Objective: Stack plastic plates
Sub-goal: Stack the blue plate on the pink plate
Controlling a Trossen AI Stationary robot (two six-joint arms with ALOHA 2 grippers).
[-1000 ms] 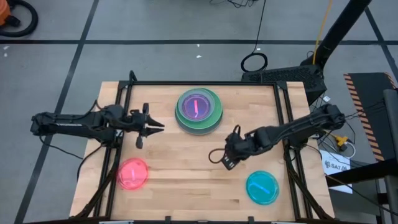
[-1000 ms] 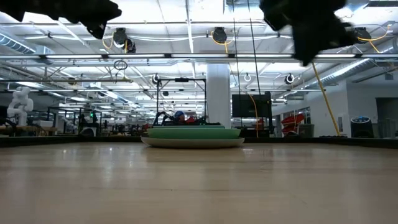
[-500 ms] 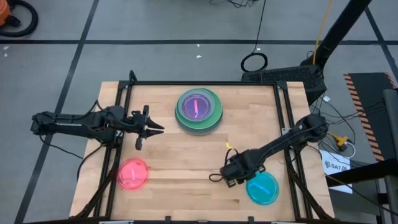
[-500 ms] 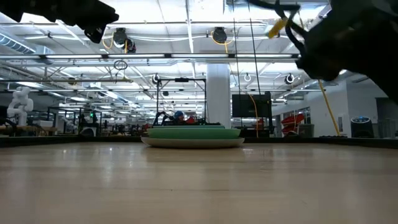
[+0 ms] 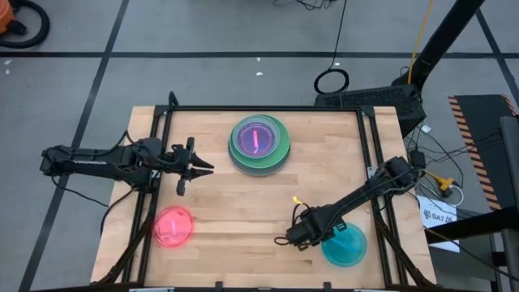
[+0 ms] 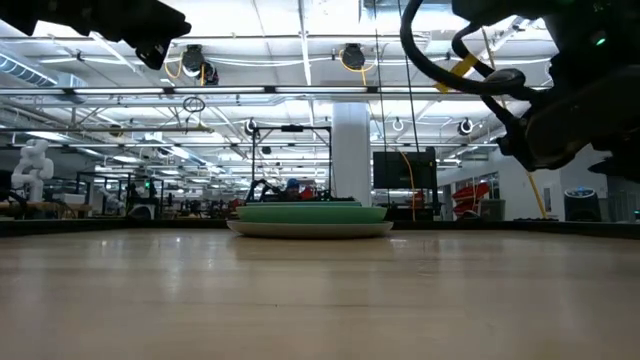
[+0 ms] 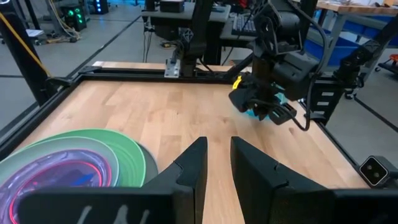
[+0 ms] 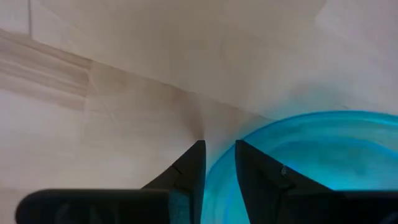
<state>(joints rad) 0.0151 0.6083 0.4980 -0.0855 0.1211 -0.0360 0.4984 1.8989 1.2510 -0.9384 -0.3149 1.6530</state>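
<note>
A stack of plates (image 5: 259, 144) stands at the table's far middle, a large green one below and a purple one on top; the low view shows it too (image 6: 310, 216). A pink plate (image 5: 173, 226) lies flat near left, and a translucent teal plate (image 5: 347, 246) lies flat near right. My right gripper (image 5: 322, 237) points down at the teal plate's left rim (image 8: 214, 163), narrowly open, with one finger over the plate and one outside it. My left gripper (image 5: 211, 167) hovers narrowly open left of the stack (image 7: 68, 168), touching nothing. My right gripper stands over the teal plate's left rim (image 8: 214, 163) from above, one finger (image 8: 255, 168) over the plate and the other (image 8: 189, 165) over bare wood. Whether either finger touches the rim, I cannot tell. The plate lies flat on the table.
Bare wood lies between the stack, the pink plate and the teal plate. A black frame (image 5: 268, 109) runs along the table's far and side edges. Cables and a black stand (image 5: 373, 99) sit beyond the far right corner.
My right gripper has travelled from the table's middle right toward the near edge and down, ending at the teal plate's left rim. The plates have not moved.
</note>
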